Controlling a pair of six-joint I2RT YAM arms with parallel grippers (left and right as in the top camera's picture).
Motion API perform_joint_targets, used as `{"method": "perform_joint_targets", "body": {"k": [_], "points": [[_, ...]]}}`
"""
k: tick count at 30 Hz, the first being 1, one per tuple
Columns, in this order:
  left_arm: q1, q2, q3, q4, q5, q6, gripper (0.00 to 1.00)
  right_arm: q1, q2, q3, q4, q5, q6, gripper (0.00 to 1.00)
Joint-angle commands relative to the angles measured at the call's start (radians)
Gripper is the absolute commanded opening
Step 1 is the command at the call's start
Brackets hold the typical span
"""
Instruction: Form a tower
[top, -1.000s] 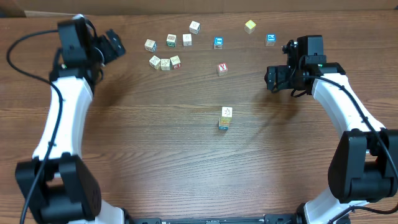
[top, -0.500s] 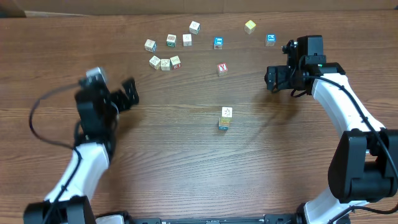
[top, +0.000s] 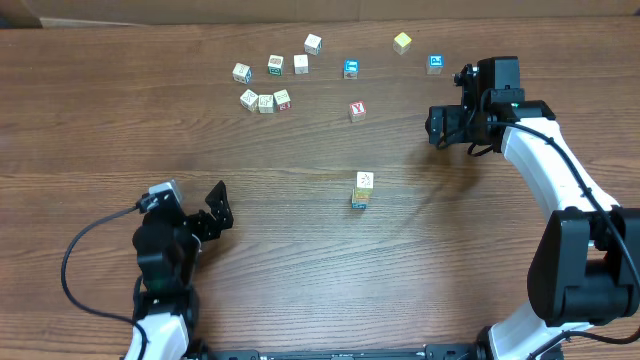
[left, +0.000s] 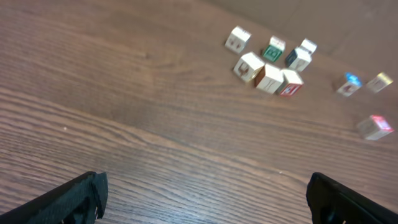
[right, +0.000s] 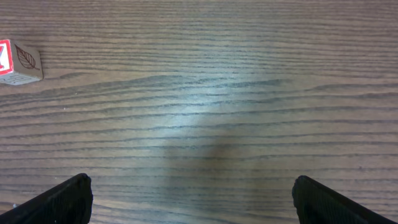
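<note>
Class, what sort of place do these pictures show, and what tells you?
Probably a robotics test bench: a left arm and right arm stand at a wooden table bearing loose alphabet cubes and a short tower.

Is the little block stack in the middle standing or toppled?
Standing. From overhead, the stack shows one block sitting squarely on another; how many blocks it holds, cannot tell.

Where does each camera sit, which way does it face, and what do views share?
Overhead: above the table, facing down on the tower, loose cubes, both arms, left tool and right tool.
Left wrist: on the left arm, facing the loose cubes; its fingertips fill the bottom corners.
Right wrist: facing down at table and a red-marked cube; fingertips likewise.
Shared: overhead and left wrist show loose cubes.
</note>
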Motion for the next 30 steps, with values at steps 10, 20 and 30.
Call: {"method": "perform_joint_targets", "body": {"k": [10,20,30], "points": [[0.005,-0.356,-0.131,-0.056,0.002,-0.015,1.0,0.002,0.0,0.01,0.005,0.006,-0.003,1.0],[0.005,-0.722,-0.131,-0.407,-0.022,0.047,1.0,0.002,0.0,0.01,0.005,0.006,-0.003,1.0],[-0.034,-0.981,-0.131,-0.548,-0.046,0.142,0.99,0.002,0.0,0.01,0.005,0.006,-0.003,1.0]]}}
